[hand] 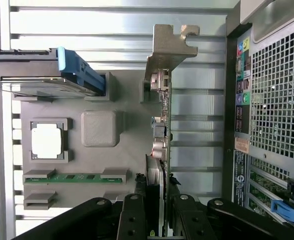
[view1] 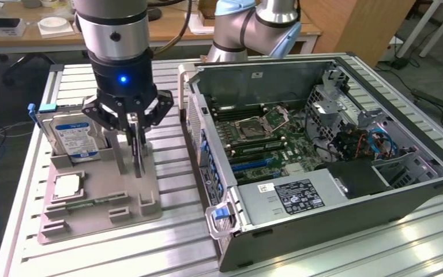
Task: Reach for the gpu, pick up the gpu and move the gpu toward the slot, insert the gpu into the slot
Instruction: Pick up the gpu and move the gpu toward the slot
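Note:
The gpu [view1: 138,158] is a thin dark card held on edge above the grey holder tray [view1: 133,210], to the exterior view's left of the open computer case. My gripper [view1: 135,141] comes straight down over it, its fingers pressed against both faces of the card. In the wrist view the gpu [hand: 164,125] runs edge-on, with its metal bracket [hand: 169,47] at the far end and my gripper [hand: 161,202] shut on the near end. The slot [view1: 246,165], a long blue connector, lies on the green motherboard inside the case.
A hard drive [view1: 75,138] with a blue-white label, a square processor chip [view1: 67,186] and a memory stick [view1: 90,203] share the tray. The case [view1: 322,225] lies open on its side, its rear panel [hand: 271,100] close to the card. Another arm's base [view1: 252,29] stands behind.

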### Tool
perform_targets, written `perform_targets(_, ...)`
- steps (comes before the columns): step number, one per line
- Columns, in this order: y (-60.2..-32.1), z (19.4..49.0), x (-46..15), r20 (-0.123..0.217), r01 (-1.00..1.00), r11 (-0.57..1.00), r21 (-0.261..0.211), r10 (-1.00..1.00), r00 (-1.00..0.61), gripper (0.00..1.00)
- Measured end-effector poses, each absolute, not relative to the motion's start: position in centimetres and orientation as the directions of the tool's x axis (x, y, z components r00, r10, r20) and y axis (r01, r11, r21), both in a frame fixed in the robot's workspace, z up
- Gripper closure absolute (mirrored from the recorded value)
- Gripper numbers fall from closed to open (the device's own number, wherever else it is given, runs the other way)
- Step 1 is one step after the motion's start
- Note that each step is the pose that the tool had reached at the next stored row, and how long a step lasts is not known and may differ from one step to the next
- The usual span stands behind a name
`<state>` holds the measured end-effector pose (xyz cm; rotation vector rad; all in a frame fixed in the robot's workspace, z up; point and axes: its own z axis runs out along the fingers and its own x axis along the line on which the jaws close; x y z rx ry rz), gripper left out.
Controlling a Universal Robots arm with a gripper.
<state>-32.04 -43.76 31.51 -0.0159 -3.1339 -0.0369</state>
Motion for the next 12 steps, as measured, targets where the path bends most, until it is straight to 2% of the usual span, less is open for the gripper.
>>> perform_targets(12,-43.8,33.5,-32.0,0.008,0.010,1.000,0.024,0.010,-1.000,0.74)
